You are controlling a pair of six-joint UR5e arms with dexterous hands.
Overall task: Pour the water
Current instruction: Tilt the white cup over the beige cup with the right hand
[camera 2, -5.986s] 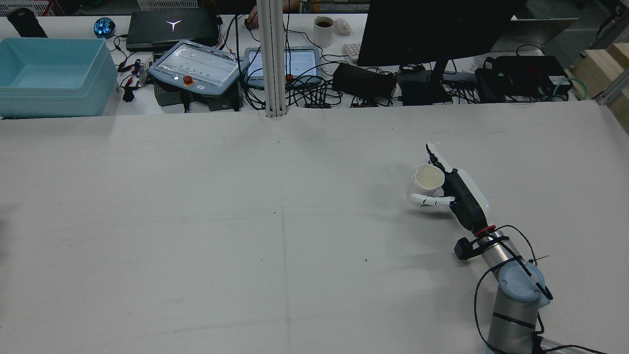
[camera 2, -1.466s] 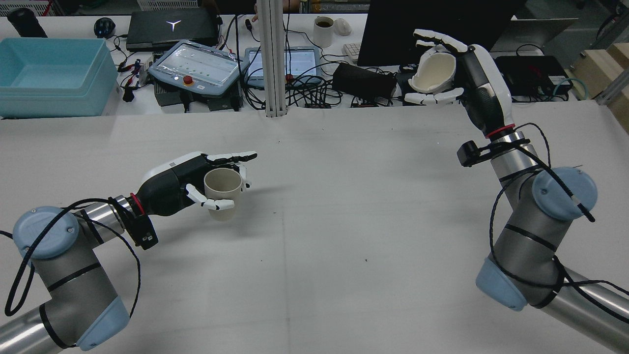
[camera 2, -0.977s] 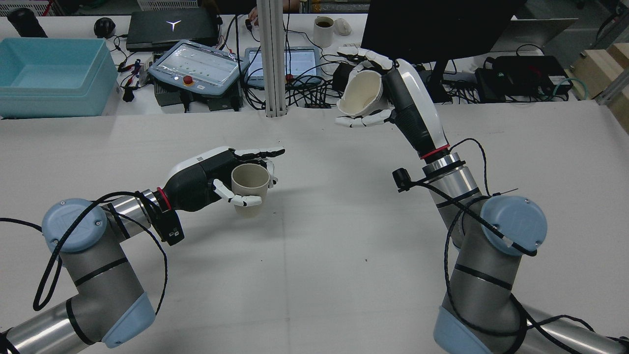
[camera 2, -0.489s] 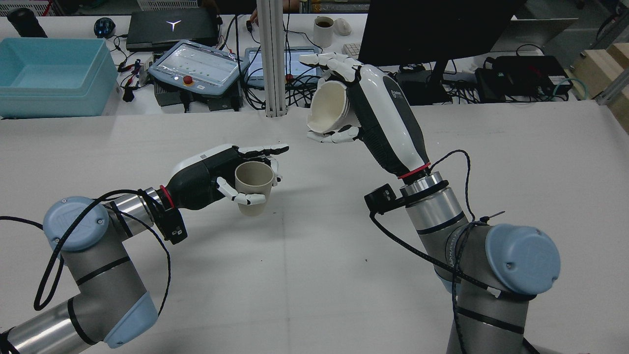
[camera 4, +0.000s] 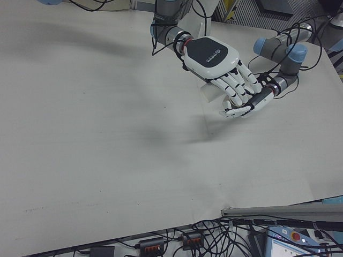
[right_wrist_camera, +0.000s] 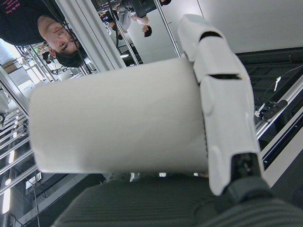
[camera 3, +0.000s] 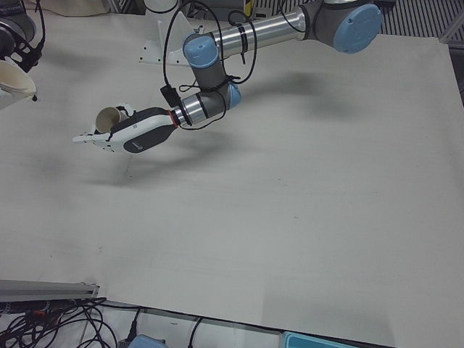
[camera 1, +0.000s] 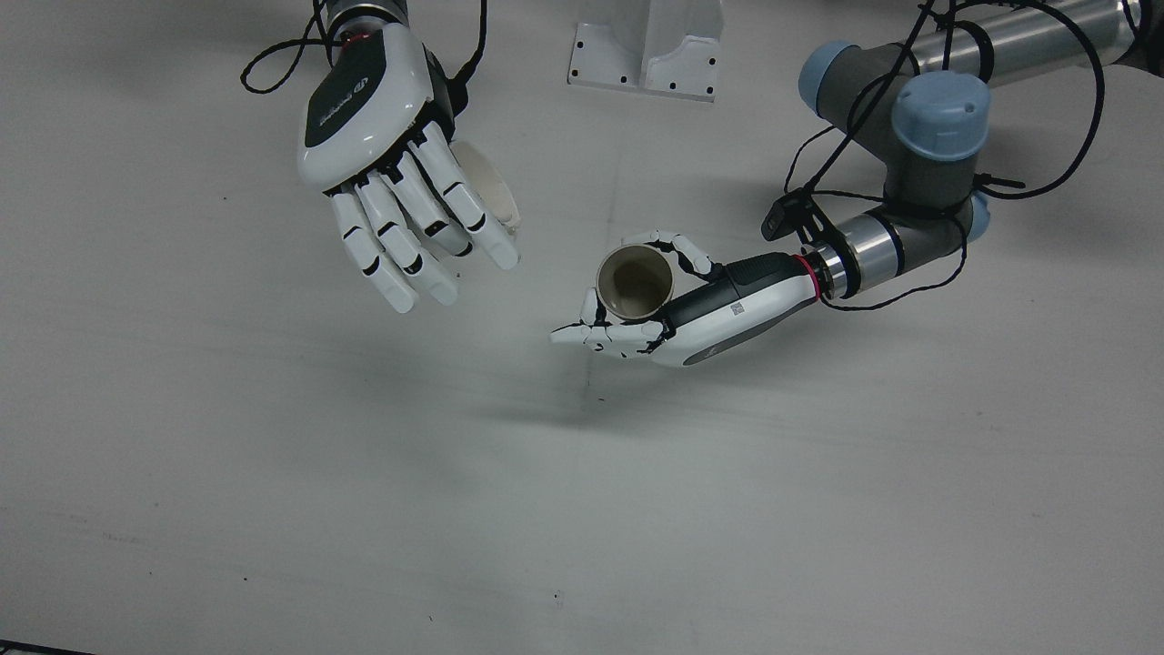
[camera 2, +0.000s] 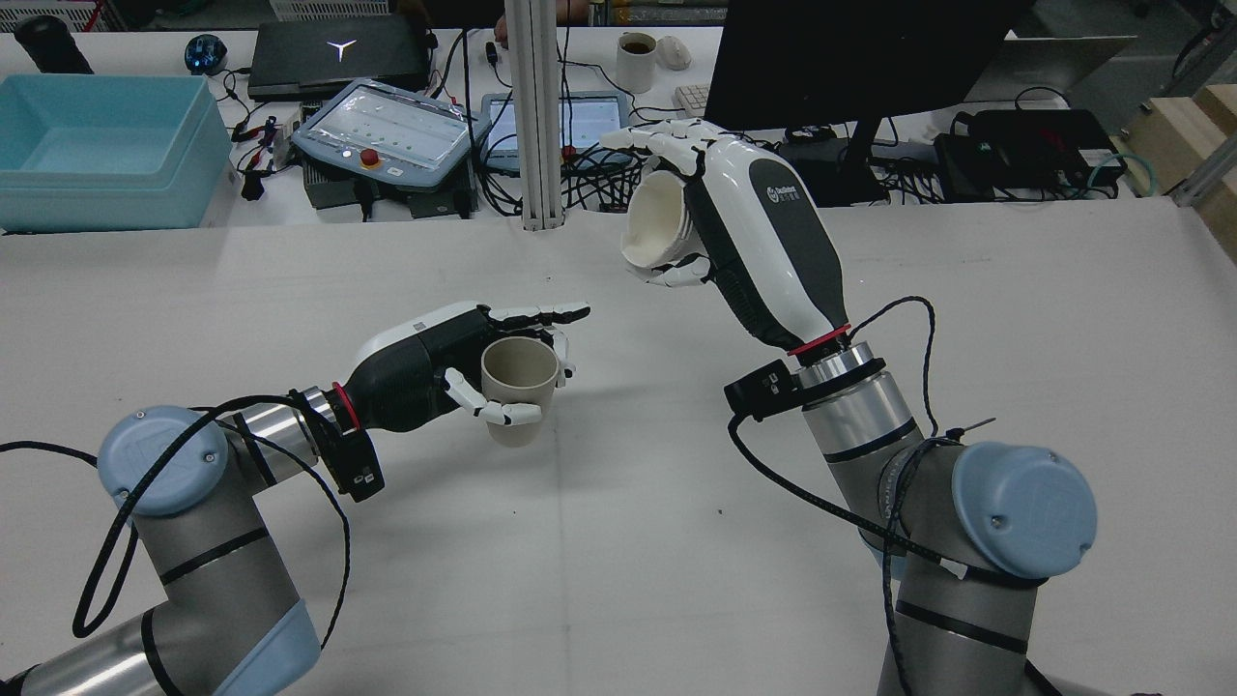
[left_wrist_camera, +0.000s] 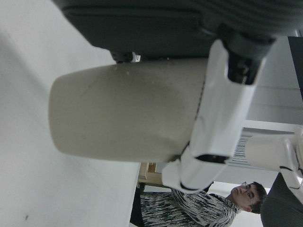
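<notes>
I find the lighting even, overhead and moderately bright, throwing soft diffuse shadows on the table (camera 1: 273,509) beneath both arms. Fixed views are sharp. Both hand views show close surfaces soft-focused, the right one backlit.

A round logo with small lettering is showing on the back of the right hand (camera 2: 773,232), too small to read. No other text is proving legible.

A beige cup (camera 2: 519,389) stands upright in the air above the tabletop (camera 2: 628,541), mouth up, its inside looking empty in the front view. A white cup (camera 2: 655,220) hangs higher at its 1 o'clock in the rear view, tipped on its side, mouth toward the beige one.
</notes>
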